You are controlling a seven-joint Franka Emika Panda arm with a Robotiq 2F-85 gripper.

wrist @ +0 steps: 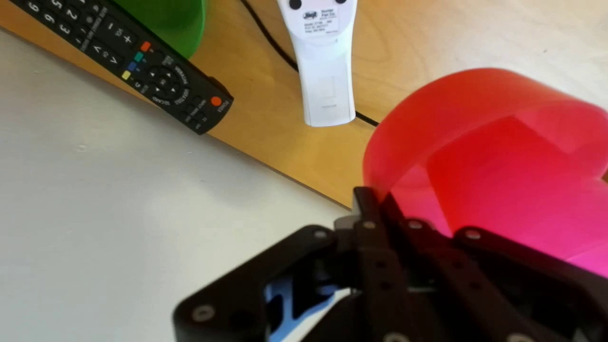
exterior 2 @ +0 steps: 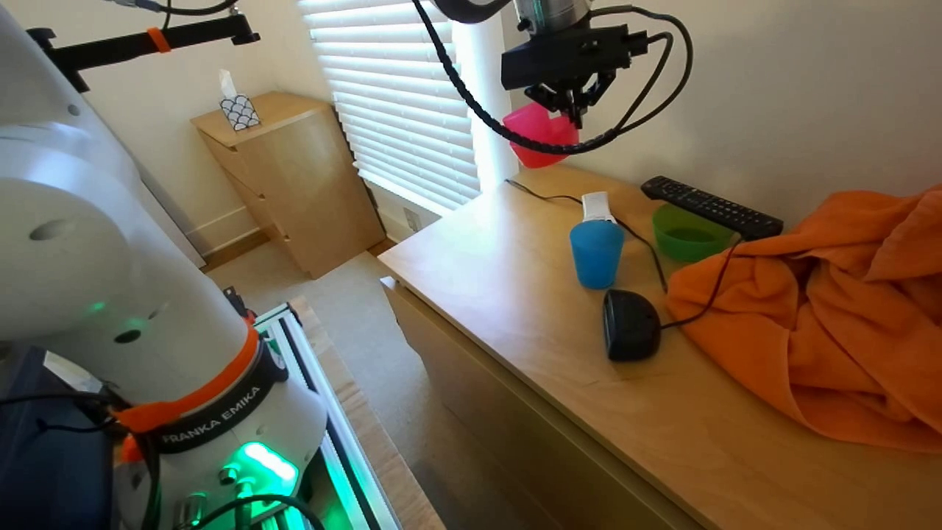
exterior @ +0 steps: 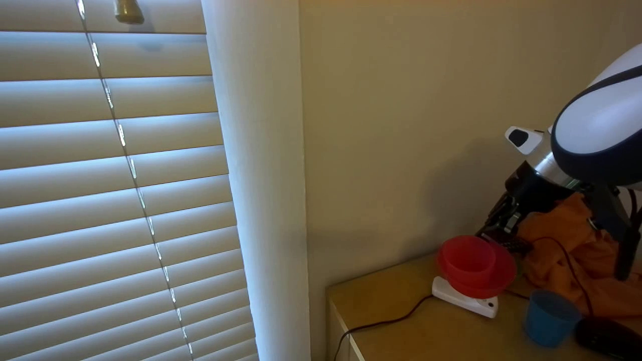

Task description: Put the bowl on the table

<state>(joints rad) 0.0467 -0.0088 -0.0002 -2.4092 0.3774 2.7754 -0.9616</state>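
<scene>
A translucent red-pink bowl is held in the air above the wooden table top. It looks pink beside the window in an exterior view. In the wrist view the bowl fills the right side, tilted, with its inside toward the camera. My gripper is shut on the bowl's rim, one finger on each side of the wall. The gripper is high over the table's far corner in an exterior view. A green bowl stands on the table at the back.
A black remote lies behind the green bowl. A white remote lies near the held bowl, with a dark cable beside it. A blue cup, a black device and an orange cloth are on the table. The wall borders the back edge.
</scene>
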